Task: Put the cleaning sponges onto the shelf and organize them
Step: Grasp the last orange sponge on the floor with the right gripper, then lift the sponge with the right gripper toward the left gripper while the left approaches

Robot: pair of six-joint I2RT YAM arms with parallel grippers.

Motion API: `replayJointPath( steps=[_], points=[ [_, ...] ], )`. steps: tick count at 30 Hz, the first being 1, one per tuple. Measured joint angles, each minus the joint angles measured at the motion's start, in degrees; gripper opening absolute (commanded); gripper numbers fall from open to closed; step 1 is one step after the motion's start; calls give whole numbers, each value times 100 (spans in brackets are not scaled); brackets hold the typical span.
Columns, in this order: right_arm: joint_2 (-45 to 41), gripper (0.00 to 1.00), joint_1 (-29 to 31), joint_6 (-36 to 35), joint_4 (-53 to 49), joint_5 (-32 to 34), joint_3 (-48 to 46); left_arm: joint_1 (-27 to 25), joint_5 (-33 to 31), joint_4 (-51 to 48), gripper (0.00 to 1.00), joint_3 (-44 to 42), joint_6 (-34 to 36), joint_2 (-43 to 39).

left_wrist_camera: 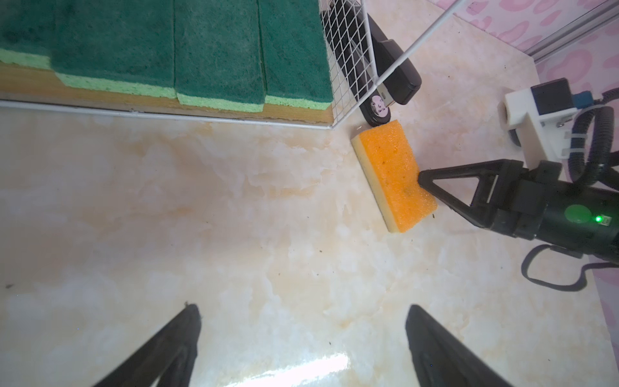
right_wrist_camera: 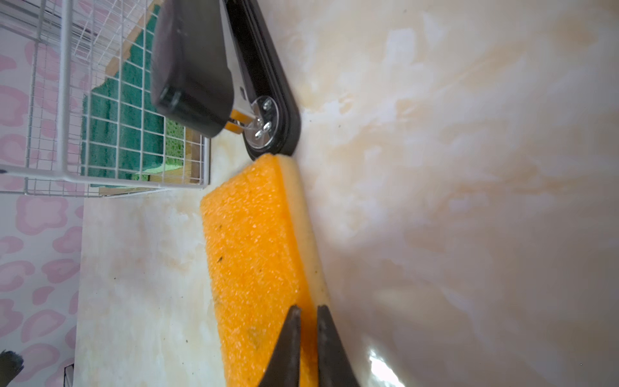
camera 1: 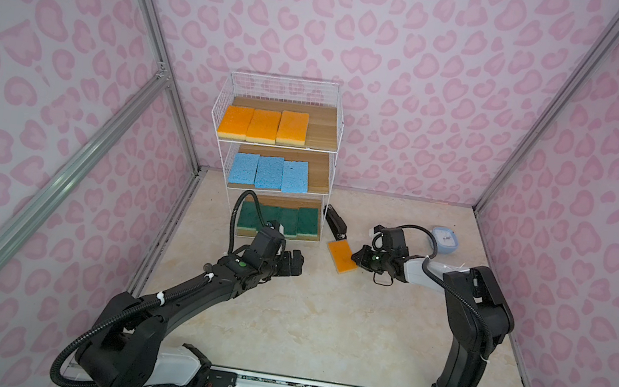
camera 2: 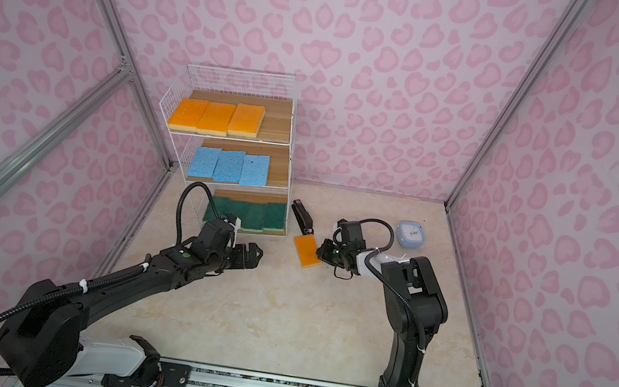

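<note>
Pinching with right gripper (right_wrist_camera: 308, 310), tips nearly together, near edge of orange sponge (right_wrist_camera: 254, 248) lying on table (right_wrist_camera: 469, 201), seemingly to lift it | just ahead, touching sponge's far end: black stapler (right_wrist_camera: 201, 67) | farther ahead: shelf (camera 1: 324, 131), top-tier gap beside three orange sponges (camera 1: 264, 125), likely destination | off to the side: left gripper (left_wrist_camera: 303, 307) spread, empty

White wire shelf (camera 1: 282, 87) with three wooden tiers. Three orange sponges (camera 1: 262, 125) lie side by side on top, three light blue sponges (camera 1: 269, 172) in the middle, four dark green sponges (camera 1: 288, 220) at the bottom. A fourth orange sponge (camera 1: 342, 256) lies flat, orange side up, near the shelf's foot.
</note>
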Motion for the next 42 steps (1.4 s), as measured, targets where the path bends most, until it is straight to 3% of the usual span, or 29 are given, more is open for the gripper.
replayJointPath(
  steps=[13, 22, 31, 37, 42],
  points=[
    [-1209, 0, -195, 50, -83, 87, -660, 61, 83, 761, 97, 1379, 514, 1810],
    [-2151, 0, -352, 39, -251, 129, -1060, 63, 52, 1165, 98, 1270, 638, 2006],
    [-3676, 0, -249, -26, -846, 426, -852, -326, 13, 1224, 100, 741, 636, 780],
    [-4277, 0, 197, -195, -1349, 726, -291, -586, 149, 1172, 85, 275, 387, -487],
    [-4275, 0, 678, -264, -1624, 964, 107, -660, 546, 1207, 84, 175, 24, -1421]
  ],
)
